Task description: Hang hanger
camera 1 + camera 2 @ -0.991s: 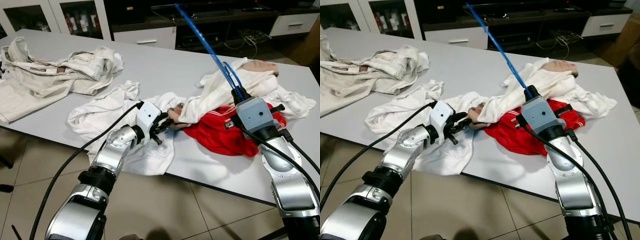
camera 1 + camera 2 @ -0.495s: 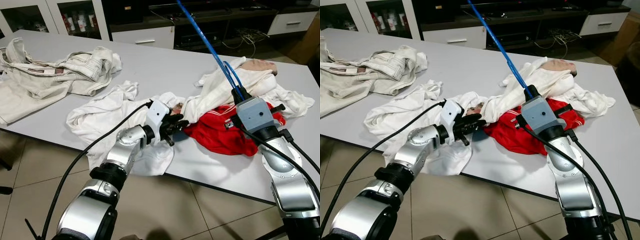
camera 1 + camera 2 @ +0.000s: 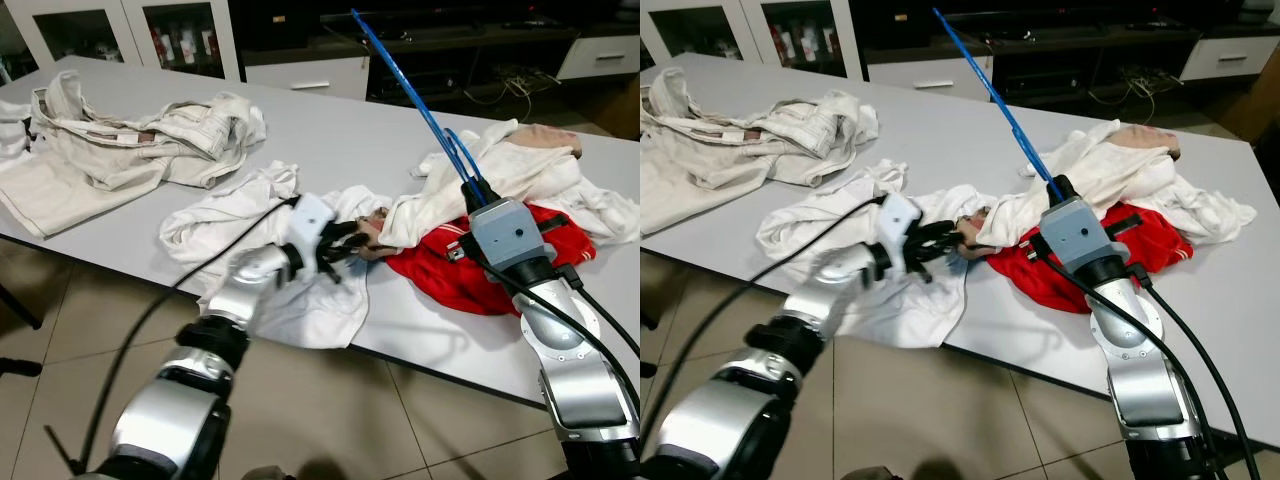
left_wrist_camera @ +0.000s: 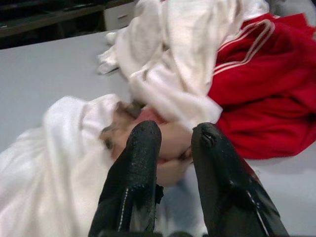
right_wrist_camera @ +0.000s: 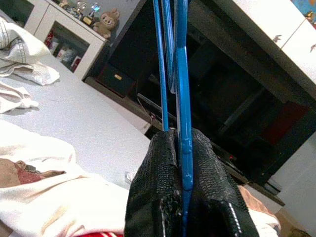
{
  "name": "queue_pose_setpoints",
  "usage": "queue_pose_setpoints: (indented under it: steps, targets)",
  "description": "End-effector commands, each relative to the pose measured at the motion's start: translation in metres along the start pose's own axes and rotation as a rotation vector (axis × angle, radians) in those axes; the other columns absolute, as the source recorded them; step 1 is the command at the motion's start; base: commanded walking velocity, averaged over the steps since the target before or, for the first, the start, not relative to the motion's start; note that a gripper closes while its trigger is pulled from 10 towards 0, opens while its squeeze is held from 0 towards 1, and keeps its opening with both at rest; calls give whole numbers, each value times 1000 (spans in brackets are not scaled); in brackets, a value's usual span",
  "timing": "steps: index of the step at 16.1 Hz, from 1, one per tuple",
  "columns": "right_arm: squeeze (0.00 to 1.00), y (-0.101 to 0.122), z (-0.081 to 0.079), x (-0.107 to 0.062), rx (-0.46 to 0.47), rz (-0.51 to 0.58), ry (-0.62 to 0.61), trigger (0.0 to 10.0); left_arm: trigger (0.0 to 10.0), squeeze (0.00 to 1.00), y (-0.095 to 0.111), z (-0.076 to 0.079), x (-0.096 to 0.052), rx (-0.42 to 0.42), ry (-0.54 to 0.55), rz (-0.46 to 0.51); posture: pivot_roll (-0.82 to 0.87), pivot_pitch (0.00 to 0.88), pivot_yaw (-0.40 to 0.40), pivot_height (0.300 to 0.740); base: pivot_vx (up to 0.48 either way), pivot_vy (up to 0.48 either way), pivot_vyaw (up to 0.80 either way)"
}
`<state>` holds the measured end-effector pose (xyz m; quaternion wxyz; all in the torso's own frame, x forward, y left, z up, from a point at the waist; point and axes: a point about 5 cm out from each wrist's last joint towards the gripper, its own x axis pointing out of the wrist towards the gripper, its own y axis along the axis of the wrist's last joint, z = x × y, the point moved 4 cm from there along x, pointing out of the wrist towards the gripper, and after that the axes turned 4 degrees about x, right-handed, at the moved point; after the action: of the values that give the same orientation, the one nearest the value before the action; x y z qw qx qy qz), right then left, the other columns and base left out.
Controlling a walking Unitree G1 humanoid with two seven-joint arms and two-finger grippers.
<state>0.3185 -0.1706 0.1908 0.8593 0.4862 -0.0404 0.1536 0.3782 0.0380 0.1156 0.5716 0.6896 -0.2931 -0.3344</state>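
Between the clamped fingers of the right gripper point(image 5: 181, 192), pinned tight: blue hanger point(image 3: 420, 110), rising steeply up and away over the grey table point(image 3: 330, 135). Right forearm angled upward from the near edge, wrist above the red garment point(image 3: 490, 270). Reaching low across the white shirt point(image 3: 250, 225) (blurred in the head views): left gripper point(image 4: 170, 143), arm stretched forward, fingers point(image 4: 140, 148) slightly parted, holding nothing, tips just short of a pinkish fold beneath the cream garment point(image 4: 177, 59). Well off beyond the left arm: beige trousers point(image 3: 120, 140).
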Motion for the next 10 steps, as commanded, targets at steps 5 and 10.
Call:
queue_pose_setpoints:
  steps: [5,10]
  targets:
    - [0,5,2,2,-9,14,-9,10000,10000,0,1,5,4,12,-25,-4,-30,15,39,723,0,0,0]
    - [0,7,3,0,-19,17,-13,10000,10000,0,4,8,11,-51,-29,14,-37,20,45,723,0,0,0]
